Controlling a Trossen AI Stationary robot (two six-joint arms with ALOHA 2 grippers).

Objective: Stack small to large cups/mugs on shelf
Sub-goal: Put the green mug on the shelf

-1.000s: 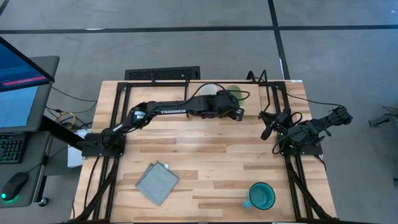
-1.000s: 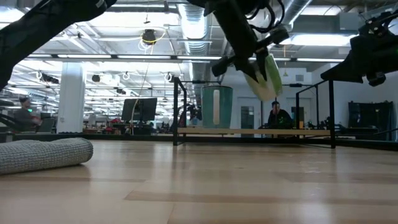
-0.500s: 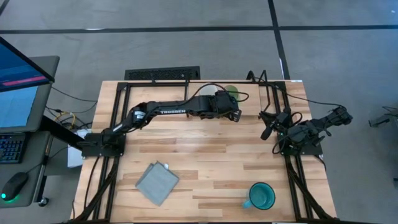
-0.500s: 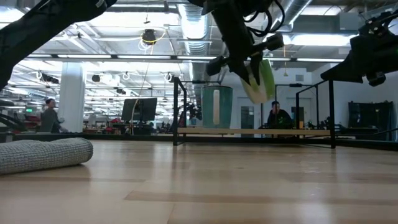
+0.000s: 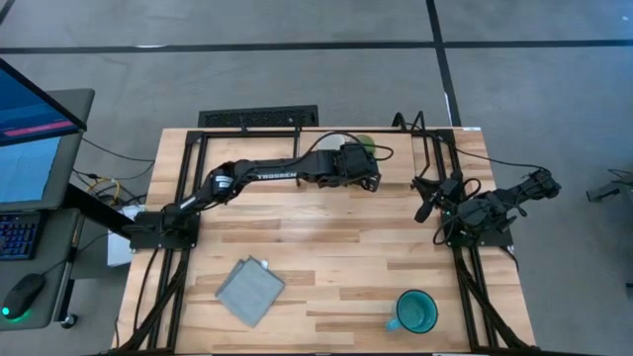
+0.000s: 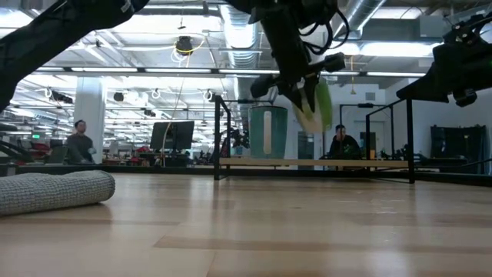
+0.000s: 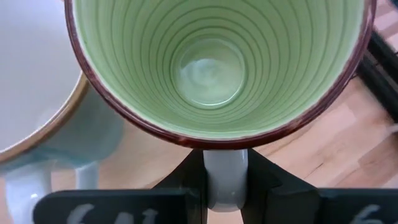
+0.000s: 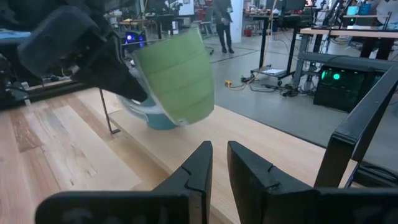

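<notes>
My left gripper (image 5: 366,158) is shut on the light green mug (image 5: 368,145), which it holds in the air over the light-wood shelf (image 6: 361,163) at the table's far edge. The mug has a ribbed green inside and a dark red rim (image 7: 211,62). A mug with a white inside and a pale blue outside (image 7: 31,81) stands upright on the shelf just left of it (image 6: 267,131). The larger teal mug (image 5: 415,312) stands on the tabletop near the front right corner. My right gripper (image 8: 219,168) waits at the table's right side, its fingers nearly together and empty. My left gripper pinches the green mug's pale handle (image 7: 224,180) between its two fingers. The fingers come slanting from the table's left and near side. The mug is lifted clear of the shelf and tilted (image 6: 311,104), with its mouth toward the wrist.
A folded grey cloth (image 5: 249,290) lies on the tabletop at the front left. The shelf's thin black legs (image 8: 109,112) and the black frame posts (image 6: 410,138) stand near the mugs. People move in the room beyond the table.
My left gripper has carried the green mug toward the table's left along the shelf, closer to the white-inside mug, and a little lower. The mug stays tilted and clear of the shelf.
</notes>
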